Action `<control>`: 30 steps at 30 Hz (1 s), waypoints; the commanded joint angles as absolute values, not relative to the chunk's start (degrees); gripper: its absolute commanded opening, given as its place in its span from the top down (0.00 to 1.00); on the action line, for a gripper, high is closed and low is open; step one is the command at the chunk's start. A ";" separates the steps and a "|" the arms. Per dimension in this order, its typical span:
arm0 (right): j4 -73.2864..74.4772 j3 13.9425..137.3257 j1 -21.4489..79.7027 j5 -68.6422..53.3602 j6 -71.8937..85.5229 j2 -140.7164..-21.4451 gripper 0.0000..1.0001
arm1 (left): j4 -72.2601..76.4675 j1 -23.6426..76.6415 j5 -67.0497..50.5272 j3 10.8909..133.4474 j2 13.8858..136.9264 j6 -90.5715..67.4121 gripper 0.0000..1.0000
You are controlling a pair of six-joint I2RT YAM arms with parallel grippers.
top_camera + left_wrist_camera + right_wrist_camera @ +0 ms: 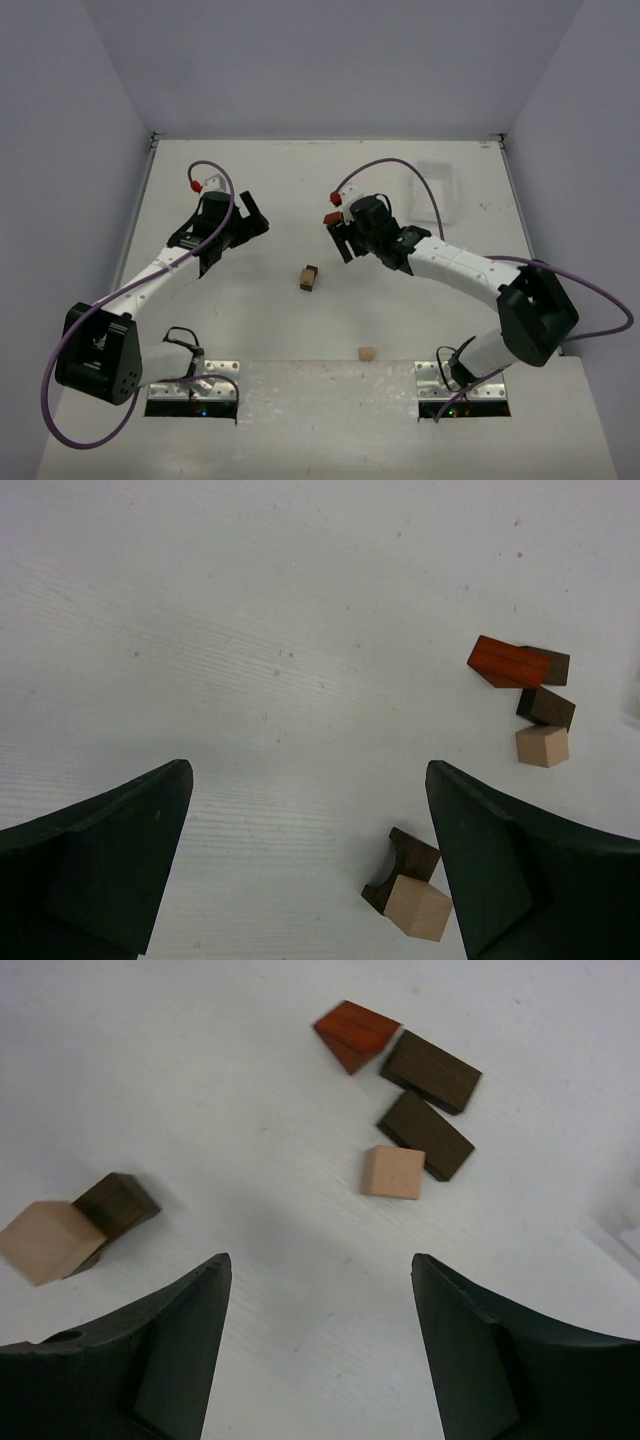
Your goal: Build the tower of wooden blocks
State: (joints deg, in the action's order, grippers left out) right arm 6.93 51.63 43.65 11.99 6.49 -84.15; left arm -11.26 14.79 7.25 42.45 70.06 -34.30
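Note:
The wood block tower (309,277) is a dark brown arched block (410,858) with a tan cube (420,908) touching it at mid-table. I cannot tell whether the cube rests on the block or beside it. In the right wrist view the pair (75,1228) lies at the left. My left gripper (308,770) is open and empty over bare table, left of the pair (255,215). My right gripper (320,1260) is open and empty. Just beyond it lie a red wedge (355,1032), two dark brown slabs (432,1070) and a tan cube (393,1172).
A lone tan cube (367,354) sits near the table's front edge between the arm bases. A white tray (440,188) lies at the back right behind the right arm. The red wedge (331,215) shows beside the right gripper (340,238). Grey walls enclose the table.

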 commanded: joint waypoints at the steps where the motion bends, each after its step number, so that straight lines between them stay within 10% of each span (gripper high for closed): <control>1: 8.62 56.08 37.97 13.88 13.71 -88.87 0.28 | -8.35 14.41 6.95 42.10 68.64 -33.57 0.00; 30: 13.86 70.04 30.74 7.71 11.68 -109.46 0.51 | -8.29 14.39 8.55 42.63 69.96 -33.57 0.00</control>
State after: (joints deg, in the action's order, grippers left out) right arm 14.46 67.77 31.13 8.71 12.41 -108.43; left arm -10.83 14.79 7.94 42.28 70.08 -34.30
